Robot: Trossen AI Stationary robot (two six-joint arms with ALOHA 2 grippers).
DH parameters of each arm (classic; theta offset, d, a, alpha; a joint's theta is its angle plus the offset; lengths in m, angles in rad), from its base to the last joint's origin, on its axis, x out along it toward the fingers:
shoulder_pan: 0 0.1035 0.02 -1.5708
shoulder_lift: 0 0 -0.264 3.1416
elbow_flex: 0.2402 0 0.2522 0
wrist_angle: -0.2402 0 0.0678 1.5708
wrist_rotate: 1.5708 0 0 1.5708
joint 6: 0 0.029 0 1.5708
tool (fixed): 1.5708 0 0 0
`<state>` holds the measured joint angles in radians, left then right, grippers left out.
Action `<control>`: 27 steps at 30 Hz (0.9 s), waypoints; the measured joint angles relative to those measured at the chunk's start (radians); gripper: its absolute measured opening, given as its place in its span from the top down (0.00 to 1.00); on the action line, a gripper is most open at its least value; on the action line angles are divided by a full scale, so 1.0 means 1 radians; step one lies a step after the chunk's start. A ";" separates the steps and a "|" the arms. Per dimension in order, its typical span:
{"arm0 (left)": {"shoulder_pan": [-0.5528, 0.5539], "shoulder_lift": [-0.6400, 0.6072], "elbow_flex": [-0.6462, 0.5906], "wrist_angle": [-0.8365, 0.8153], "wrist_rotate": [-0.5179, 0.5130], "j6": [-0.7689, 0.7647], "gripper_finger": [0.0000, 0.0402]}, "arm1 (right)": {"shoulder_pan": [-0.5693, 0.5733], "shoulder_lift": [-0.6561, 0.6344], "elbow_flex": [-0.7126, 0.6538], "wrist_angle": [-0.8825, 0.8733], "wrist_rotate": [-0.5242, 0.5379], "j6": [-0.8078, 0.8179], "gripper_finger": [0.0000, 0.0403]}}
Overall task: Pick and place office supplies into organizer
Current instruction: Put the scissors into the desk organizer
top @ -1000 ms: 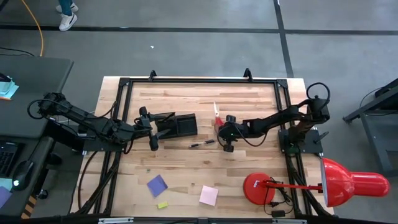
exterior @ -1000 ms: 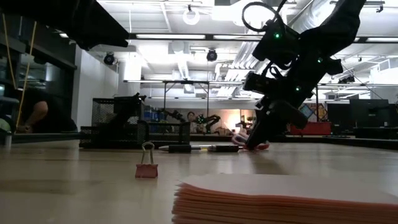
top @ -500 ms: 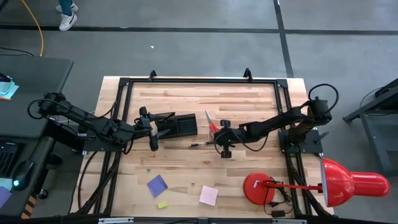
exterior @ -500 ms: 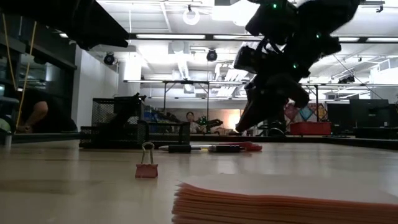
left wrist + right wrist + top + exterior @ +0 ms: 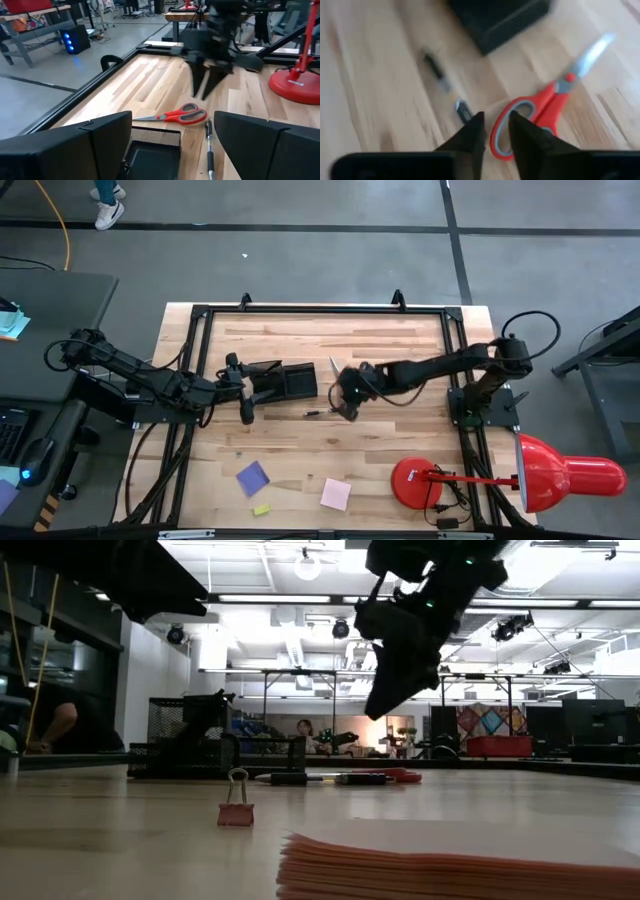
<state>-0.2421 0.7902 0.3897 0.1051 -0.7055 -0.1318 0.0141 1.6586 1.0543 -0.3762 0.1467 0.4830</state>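
Observation:
The red-handled scissors (image 5: 175,116) lie flat on the wood right of the black organizer (image 5: 295,380), blade tip (image 5: 332,365) pointing to the far edge. My right gripper (image 5: 496,132) hangs above their handles, clear of the table (image 5: 378,712), its fingers a little apart with nothing between them. A dark pen (image 5: 322,412) lies just nearer than the scissors. My left gripper (image 5: 262,380) is open and level, held high above the table with nothing between its wide fingers.
A blue-purple note pad (image 5: 253,477), a pink note pad (image 5: 336,494) and a small yellow piece (image 5: 262,509) lie near the front edge. The red lamp's base (image 5: 415,480) stands at front right. A binder clip (image 5: 236,805) stands on the table. A black rail (image 5: 320,310) frames the table.
My right gripper has risen off the scissors' handles, rolled its wrist and moved toward the table's left, above the scissors. The scissors have slid a little toward the organizer and now lie flat on the wood.

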 joint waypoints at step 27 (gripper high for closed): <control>0.000 0.000 0.000 -0.004 0.018 0.003 0.33 | -0.080 0.133 0.044 -0.165 -0.094 0.175 0.52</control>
<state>-0.2420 0.7902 0.3897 0.1013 -0.6876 -0.1287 -0.0663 1.7917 1.0985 -0.5416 0.0522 0.6582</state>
